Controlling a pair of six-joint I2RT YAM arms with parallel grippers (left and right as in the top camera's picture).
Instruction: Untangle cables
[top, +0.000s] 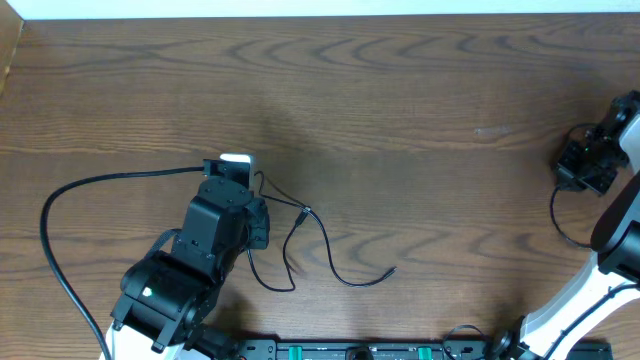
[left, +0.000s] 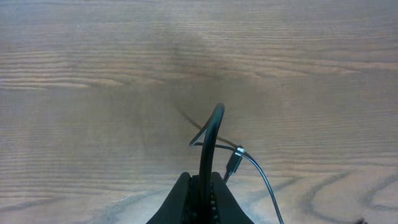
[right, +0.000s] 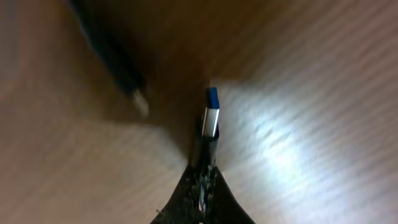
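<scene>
Cables lie mid-table, with open wood tabletop around. Left gripper clamps a black cable loop; right gripper, near the right edge, pinches a blue-tipped plug.

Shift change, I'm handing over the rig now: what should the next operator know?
Left tool is shut on a loop of the black cable at the middle of the table; the cable's tail lies curled beside it.
Right tool is shut on a USB plug at the far right edge.
Done: both pieces gripped, far apart.
Left: straighten the curled tail, set the plug down.
</scene>
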